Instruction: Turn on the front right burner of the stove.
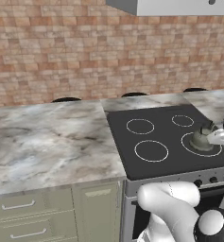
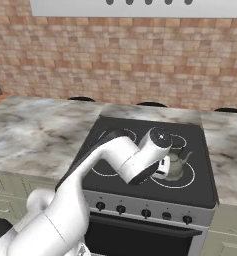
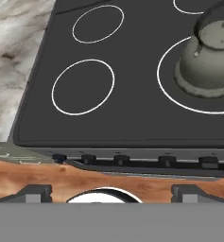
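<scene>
The stove (image 2: 140, 165) serves as landmark, set into the marble counter (image 1: 47, 142) below the brick wall. On its black glass, the front right burner (image 3: 189, 80) is the widest ring, nearest the right end of the knob row (image 3: 132, 159), and a grey kettle (image 3: 210, 56) sits on it. The gripper (image 3: 111, 191) hovers above the stove's front edge, fingers spread wide, holding nothing.
</scene>
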